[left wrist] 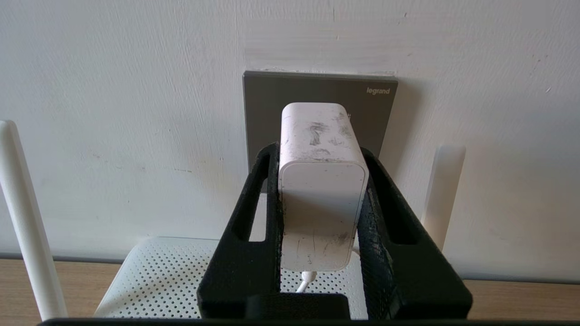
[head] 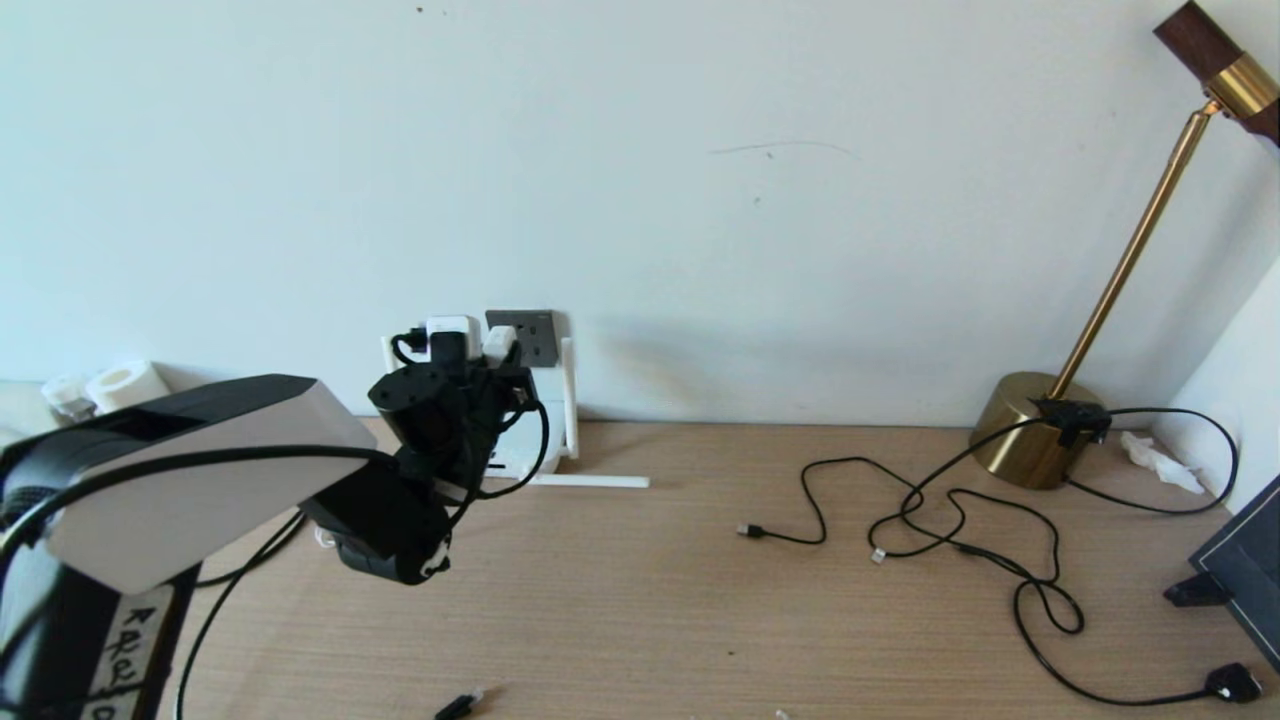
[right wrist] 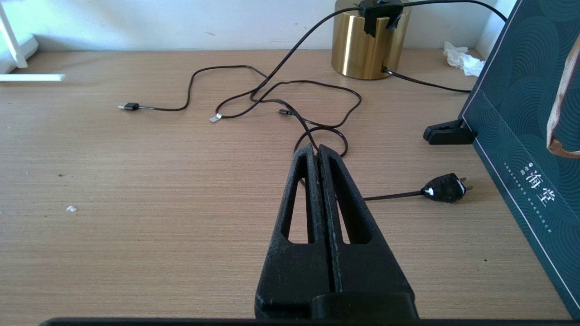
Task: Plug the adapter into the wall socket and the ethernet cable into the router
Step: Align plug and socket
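Note:
My left gripper [left wrist: 320,149] is shut on the adapter [left wrist: 321,199], a scuffed white block with a thin white cord at its back. The adapter's far end sits at the dark grey wall socket [left wrist: 267,104]; its pins are hidden. In the head view the gripper [head: 492,368] is at the wall, in front of the socket [head: 535,335]. Below it lies the white router [left wrist: 154,276], two antennas [left wrist: 442,190] upright. The ethernet cable's black boot with its clear tip [head: 458,706] lies at the table's near edge. My right gripper [right wrist: 316,150] hovers shut and empty over the table.
A brass lamp [head: 1030,430] stands at the back right, thin black cables [head: 960,520] sprawling from it to a black plug [head: 1235,683]. A dark green box [right wrist: 521,113] stands on the right. One router antenna [head: 590,481] lies flat on the wooden table.

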{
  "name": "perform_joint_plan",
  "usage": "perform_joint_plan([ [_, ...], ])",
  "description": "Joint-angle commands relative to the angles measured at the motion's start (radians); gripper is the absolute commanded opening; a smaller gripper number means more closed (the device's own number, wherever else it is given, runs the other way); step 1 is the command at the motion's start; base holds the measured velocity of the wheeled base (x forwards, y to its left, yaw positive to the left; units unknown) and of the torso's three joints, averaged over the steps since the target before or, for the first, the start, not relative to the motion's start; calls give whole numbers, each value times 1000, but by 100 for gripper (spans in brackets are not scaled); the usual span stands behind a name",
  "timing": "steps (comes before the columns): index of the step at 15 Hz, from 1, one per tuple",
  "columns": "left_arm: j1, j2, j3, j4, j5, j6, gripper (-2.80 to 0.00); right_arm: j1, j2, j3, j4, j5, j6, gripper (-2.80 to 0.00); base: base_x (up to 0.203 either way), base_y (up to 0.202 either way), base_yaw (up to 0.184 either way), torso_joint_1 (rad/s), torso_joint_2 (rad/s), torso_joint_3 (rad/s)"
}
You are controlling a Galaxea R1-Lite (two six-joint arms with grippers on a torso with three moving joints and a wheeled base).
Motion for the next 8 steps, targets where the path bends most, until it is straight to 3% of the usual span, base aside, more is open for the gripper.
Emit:
perform_joint_plan([
  [1,0,9,-7,-8,1,5,-280,0,0,0,0,-1,0,-280,0,0,0,0,0,0],
  [8,9,65,-90,-8,0,26,-280,0,0,0,0,-1,0,-280,0,0,0,0,0,0],
])
